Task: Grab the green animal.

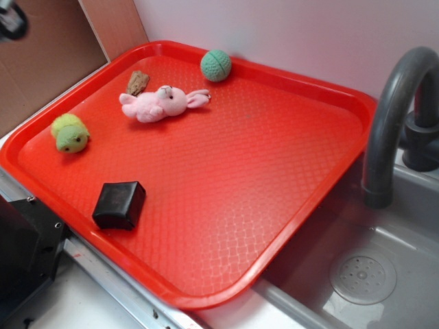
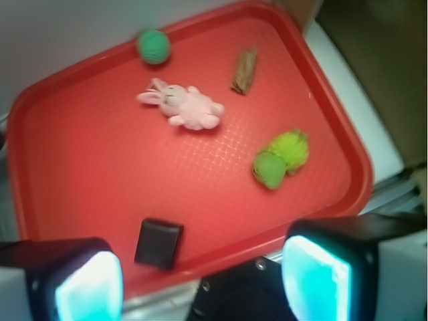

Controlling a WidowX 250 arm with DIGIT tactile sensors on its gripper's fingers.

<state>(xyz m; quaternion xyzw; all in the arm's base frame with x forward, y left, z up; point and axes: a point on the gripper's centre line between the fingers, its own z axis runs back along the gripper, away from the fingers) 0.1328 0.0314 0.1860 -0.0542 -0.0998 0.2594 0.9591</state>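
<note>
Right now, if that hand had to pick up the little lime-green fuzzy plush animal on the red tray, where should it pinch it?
Probably straight down from above, across the middle of the small lime-green plush animal, where its smooth face meets its fuzzy back. It lies low on the red plastic tray with bare tray all round it, so the open hand can straddle its narrower width. The plush is soft, so it should squeeze securely.

Counted on one red tray (image 1: 302, 205): one green animal (image 1: 70, 133), one pink plush rabbit (image 1: 162, 103), one teal knitted ball (image 1: 216, 65), one black box (image 1: 119, 204), one brown bark-like piece (image 1: 137, 83). Beside it were one sink (image 1: 405, 226) and one grey faucet (image 1: 392, 116).
</note>
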